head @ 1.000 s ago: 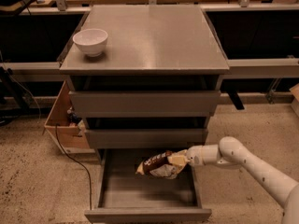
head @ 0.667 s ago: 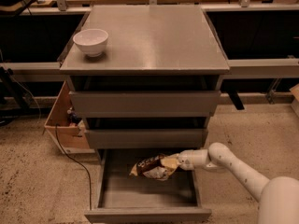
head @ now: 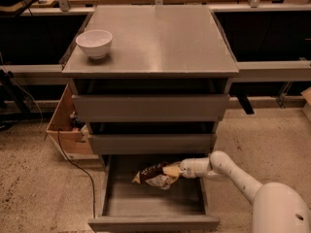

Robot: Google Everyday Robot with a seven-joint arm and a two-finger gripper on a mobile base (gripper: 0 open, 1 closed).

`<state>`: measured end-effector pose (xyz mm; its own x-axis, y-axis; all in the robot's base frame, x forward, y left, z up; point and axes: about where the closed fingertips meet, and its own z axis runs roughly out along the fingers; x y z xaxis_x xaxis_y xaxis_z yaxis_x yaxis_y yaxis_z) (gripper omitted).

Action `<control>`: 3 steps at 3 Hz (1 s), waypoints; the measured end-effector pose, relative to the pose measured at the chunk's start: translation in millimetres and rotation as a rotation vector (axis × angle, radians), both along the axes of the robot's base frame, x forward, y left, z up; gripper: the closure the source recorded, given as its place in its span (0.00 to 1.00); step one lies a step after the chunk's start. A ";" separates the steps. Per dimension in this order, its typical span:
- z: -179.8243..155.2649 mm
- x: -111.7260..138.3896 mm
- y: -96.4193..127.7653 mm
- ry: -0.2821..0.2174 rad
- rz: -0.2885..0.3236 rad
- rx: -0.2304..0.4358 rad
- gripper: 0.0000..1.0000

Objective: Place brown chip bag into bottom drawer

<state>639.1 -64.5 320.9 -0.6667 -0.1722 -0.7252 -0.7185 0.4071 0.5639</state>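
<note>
Closest to me, the bottom drawer (head: 146, 204) stands pulled fully out, its grey tray bare along the front and the left side. My arm (head: 228, 171) reaches in from the right, over the drawer's right wall, and in the last second it has stretched further left and sunk a little. The jaws are at its tip, above the right-middle of the tray, pinching the yellow-tan end of the brown chip bag (head: 154, 174). The bag has travelled with them: a second ago it hung nearer the right wall, and now it sits over the middle of the tray, its free end pointing left and drooping slightly. I can't tell whether its underside already touches the tray floor or hangs just above it.

For the task, I judge the carry is nearly done. The bag is inside the drawer's outline and below the second drawer (head: 151, 143), so what's left is to let go and draw the arm back out the way it came, without snagging that drawer front overhead.

Further back, the top drawer (head: 150, 108) is closed, and on the cabinet's upper surface (head: 160, 38) the white bowl (head: 94, 43) stays at the left corner, well apart from all this
</note>
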 end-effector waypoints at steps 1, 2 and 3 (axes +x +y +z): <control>-45.4 16.4 6.1 -0.002 -0.011 0.002 1.00; -93.6 31.4 -4.9 0.009 -0.061 -0.001 1.00; -117.5 34.1 -13.2 0.017 -0.082 -0.025 1.00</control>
